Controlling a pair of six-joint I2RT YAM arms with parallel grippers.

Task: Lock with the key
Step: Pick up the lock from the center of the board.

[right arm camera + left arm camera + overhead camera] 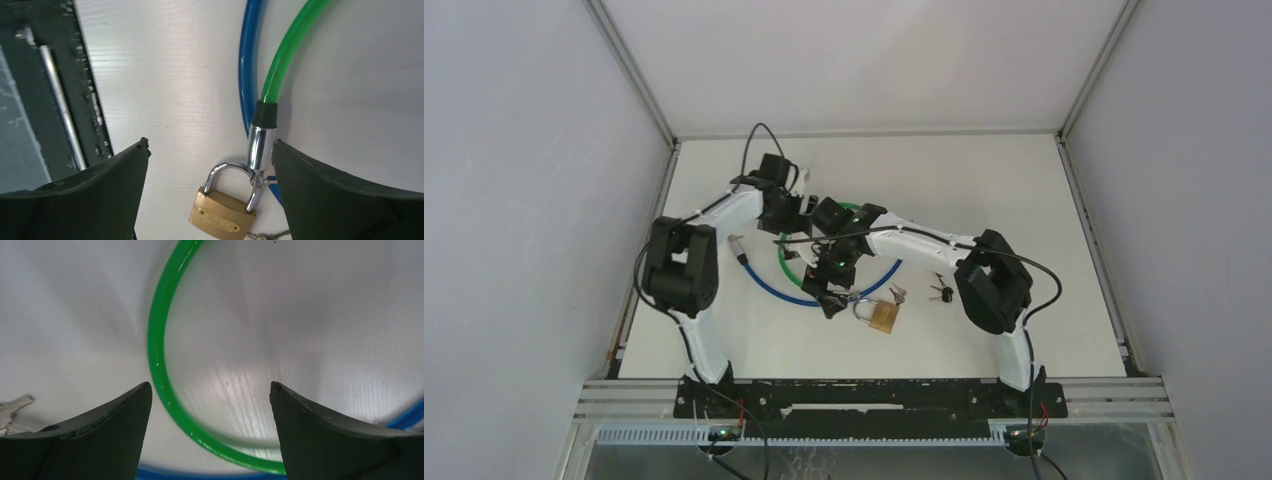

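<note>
The right claw (210, 145) is spread wide, nothing in it, w/ the brass padlock (221, 216) lying between its fingers. The shackle seems hooked to the chrome end (260, 145) of the green cable (280, 65), blue cable (246, 60) alongside. The keys (270, 234) lie right by the lock body. The left claw (210, 385) is released too, over the green loop. Lock prob. heavy, rigid, slick: pinch the flat brass sides. The keys look light, thin, fiddly to lift off the surface (165, 75). Stamp on the body is too small to read.
</note>
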